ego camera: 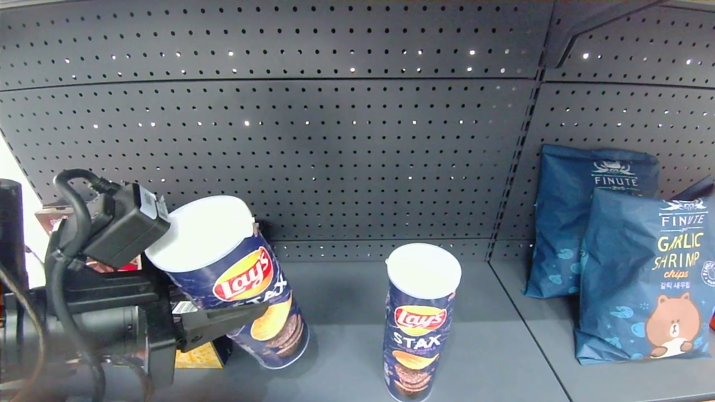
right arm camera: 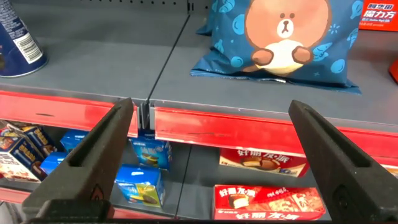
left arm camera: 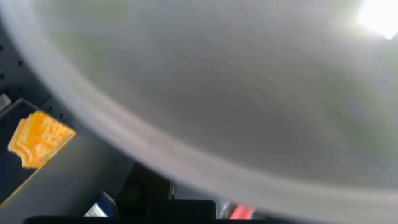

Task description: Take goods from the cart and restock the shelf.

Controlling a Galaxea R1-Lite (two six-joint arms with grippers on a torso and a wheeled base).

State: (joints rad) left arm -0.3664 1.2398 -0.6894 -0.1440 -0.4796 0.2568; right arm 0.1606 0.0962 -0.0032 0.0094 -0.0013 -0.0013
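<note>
Two cans are showing from the head: my left gripper (ego camera: pixel 248 276) is clamping the tilted can (ego camera: pixel 204 231), and the upright can (ego camera: pixel 419 329) is standing on the shelf (ego camera: pixel 503 357) beyond the fingertips. At my left wrist, the lid (left arm camera: pixel 236 87) is pressing close. My right gripper (right arm camera: pixel 211 109) is gaping wide and empty, and a bear bag (right arm camera: pixel 286 37) is lying beyond its jaws.

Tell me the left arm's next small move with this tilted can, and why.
Probably tip the held can upright before lowering it: the left tool grips it tilted, base near the shelf, with free room beside the standing can.
</note>
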